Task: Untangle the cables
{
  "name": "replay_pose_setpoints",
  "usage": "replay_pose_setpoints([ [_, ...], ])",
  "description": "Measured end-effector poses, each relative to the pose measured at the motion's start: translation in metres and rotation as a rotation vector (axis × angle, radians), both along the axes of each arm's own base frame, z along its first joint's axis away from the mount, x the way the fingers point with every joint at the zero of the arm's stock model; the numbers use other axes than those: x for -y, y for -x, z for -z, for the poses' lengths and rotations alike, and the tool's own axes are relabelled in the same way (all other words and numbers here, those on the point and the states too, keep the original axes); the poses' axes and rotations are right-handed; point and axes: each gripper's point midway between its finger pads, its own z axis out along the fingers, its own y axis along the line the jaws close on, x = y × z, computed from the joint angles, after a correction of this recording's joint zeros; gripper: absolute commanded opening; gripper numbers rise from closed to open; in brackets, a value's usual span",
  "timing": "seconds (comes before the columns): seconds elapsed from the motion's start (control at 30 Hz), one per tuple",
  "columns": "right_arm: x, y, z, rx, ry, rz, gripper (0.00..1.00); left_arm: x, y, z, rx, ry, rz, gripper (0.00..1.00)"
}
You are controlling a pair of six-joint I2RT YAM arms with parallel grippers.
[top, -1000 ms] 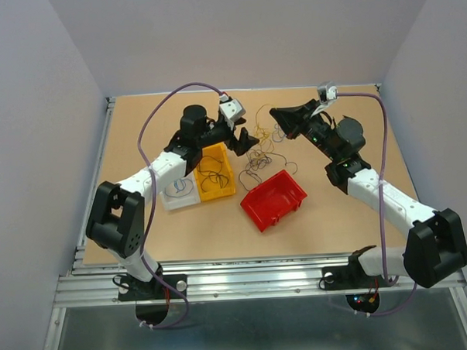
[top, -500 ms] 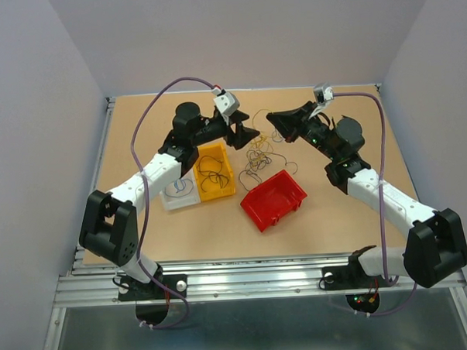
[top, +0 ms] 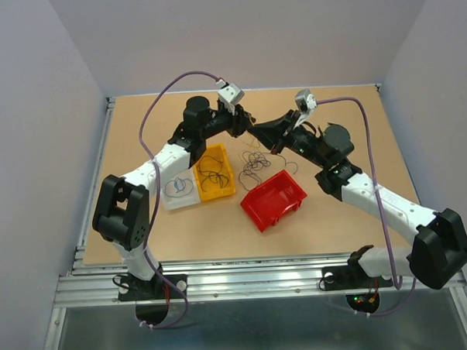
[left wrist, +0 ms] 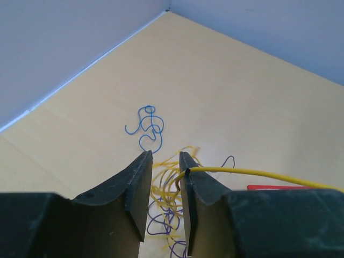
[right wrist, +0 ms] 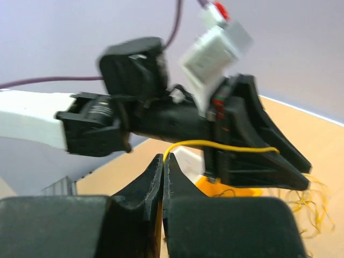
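The cables lie as a thin tangle of yellow, blue and dark strands on the table between the two arms. My right gripper is shut on a yellow cable, which stretches taut across to my left gripper. There the yellow cable crosses the tip of the right-hand finger and bends down into the narrow gap between the open jaws. Yellow and purple-blue loops lie on the table below that gap. One blue cable lies alone on the table farther back. Both grippers meet above the tangle.
A yellow bin holding dark wire and a white bin holding blue wire sit under the left arm. A red bin lies tilted just in front of the tangle. Grey walls close in the table at the back and sides.
My left gripper has barely moved, but its jaws have narrowed round the yellow cable. My right gripper has moved left, still shut on that cable.
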Motion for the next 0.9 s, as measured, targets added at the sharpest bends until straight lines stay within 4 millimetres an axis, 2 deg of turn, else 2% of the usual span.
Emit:
replay_pose_setpoints([
  [0.1,0.000,0.011,-0.019,0.019,-0.014,-0.011,0.01,-0.005,-0.010,0.012,-0.001,-0.035,-0.047,0.33],
  [0.2,0.003,0.011,-0.053,0.049,-0.042,0.009,0.01,-0.009,-0.016,0.015,0.018,-0.059,-0.086,0.31],
  [0.3,0.011,0.015,-0.116,0.118,-0.110,0.032,0.01,-0.014,-0.024,0.016,0.044,-0.084,-0.130,0.30],
  [0.37,0.019,0.024,-0.171,0.184,-0.173,0.042,0.01,-0.018,-0.030,0.023,0.052,-0.105,-0.161,0.29],
  [0.4,0.022,0.027,-0.187,0.204,-0.188,0.044,0.01,-0.019,-0.033,0.027,0.051,-0.117,-0.172,0.29],
  [0.47,0.031,0.034,-0.239,0.256,-0.243,0.064,0.01,-0.023,-0.040,0.041,0.040,-0.146,-0.198,0.28],
  [0.5,0.039,0.041,-0.273,0.294,-0.282,0.076,0.01,-0.025,-0.042,0.045,0.037,-0.155,-0.206,0.28],
  [0.63,0.068,0.062,-0.339,0.355,-0.386,0.136,0.01,-0.034,-0.051,0.072,-0.006,-0.201,-0.236,0.28],
  [0.7,0.084,0.075,-0.363,0.370,-0.433,0.161,0.00,-0.039,-0.053,0.077,-0.020,-0.209,-0.241,0.29],
  [0.77,0.093,0.085,-0.371,0.366,-0.459,0.169,0.01,-0.042,-0.054,0.076,-0.021,-0.202,-0.239,0.30],
  [0.83,0.100,0.092,-0.366,0.332,-0.463,0.171,0.00,-0.045,-0.055,0.076,-0.027,-0.198,-0.237,0.31],
  [0.9,0.102,0.094,-0.352,0.290,-0.456,0.173,0.01,-0.049,-0.053,0.078,-0.033,-0.197,-0.236,0.32],
])
